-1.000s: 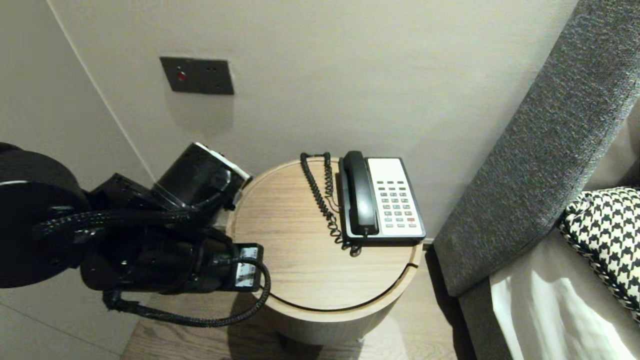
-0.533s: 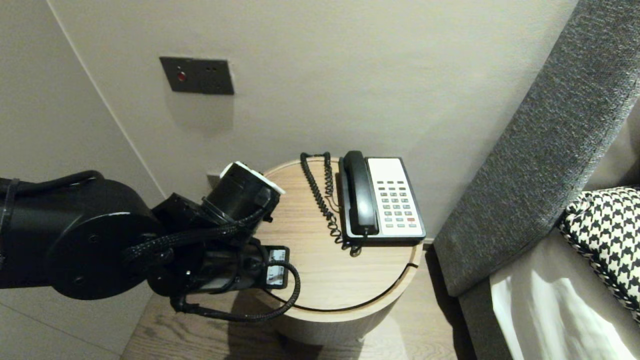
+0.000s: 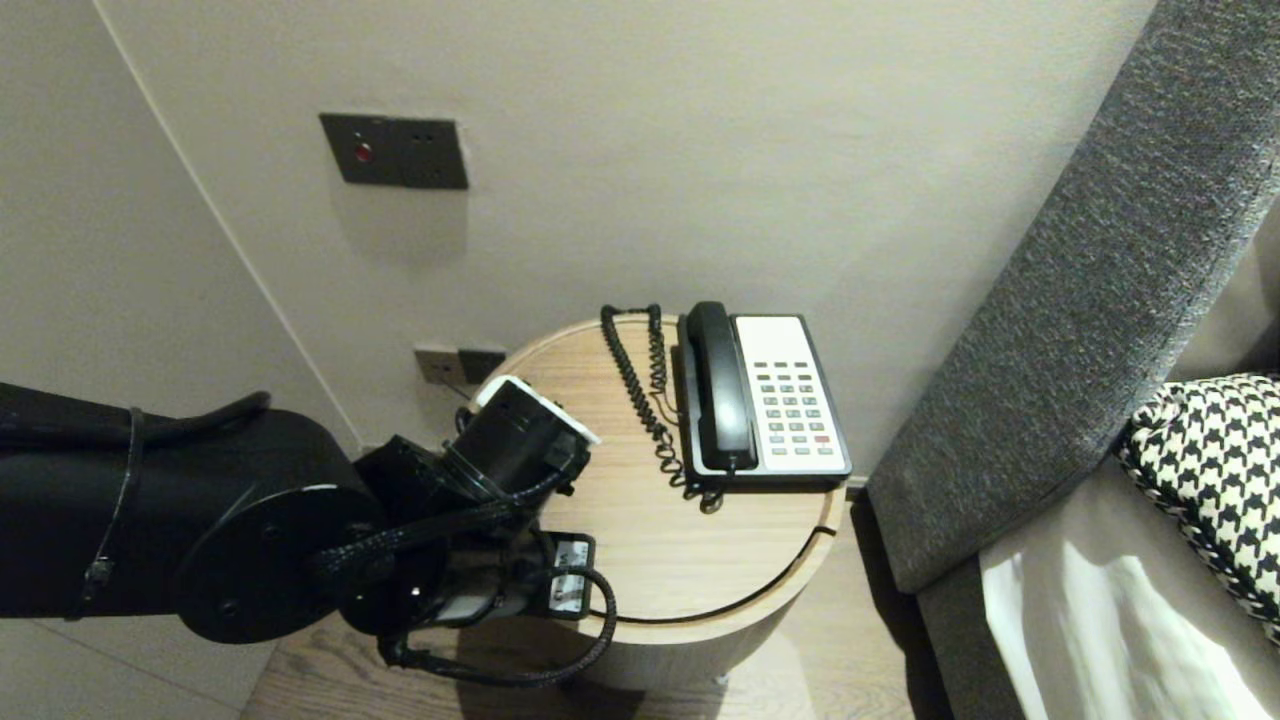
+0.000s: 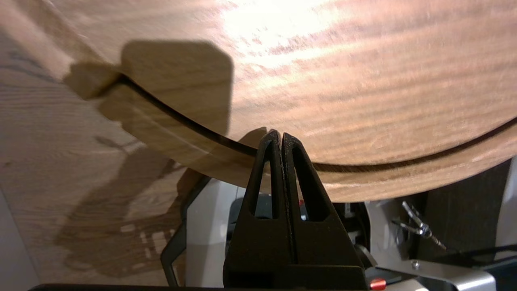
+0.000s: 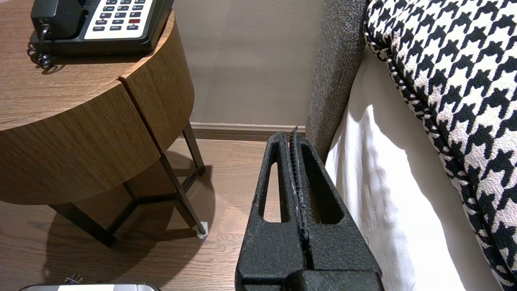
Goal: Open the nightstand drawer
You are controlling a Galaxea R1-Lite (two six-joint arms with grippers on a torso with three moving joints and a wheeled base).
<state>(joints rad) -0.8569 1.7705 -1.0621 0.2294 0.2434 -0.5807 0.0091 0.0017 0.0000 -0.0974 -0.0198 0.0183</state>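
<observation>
A round wooden side table (image 3: 640, 560) stands against the wall. On its right half sits a telephone (image 3: 790, 395) with a white keypad, a black handset (image 3: 718, 390) in its cradle and a coiled cord (image 3: 640, 390) to its left. My left arm (image 3: 510, 450) reaches over the table's left front edge, and its fingers are hidden in the head view. In the left wrist view my left gripper (image 4: 281, 135) is shut and empty, with its tips over the rim groove of the table top (image 4: 363, 81). My right gripper (image 5: 291, 135) is shut, empty and parked low beside the bed, with the telephone (image 5: 117, 16) far off.
A dark switch plate (image 3: 393, 151) and a low wall socket (image 3: 460, 364) are on the wall. A grey upholstered headboard (image 3: 1080, 300), a houndstooth pillow (image 3: 1210, 470) and white bedding (image 3: 1100, 640) fill the right. The table's thin legs (image 5: 177, 190) stand on a wood floor.
My left arm has swung rightward and lower, from beside the table to over its left front edge, uncovering the wall socket. The phone and the right arm have not moved.
</observation>
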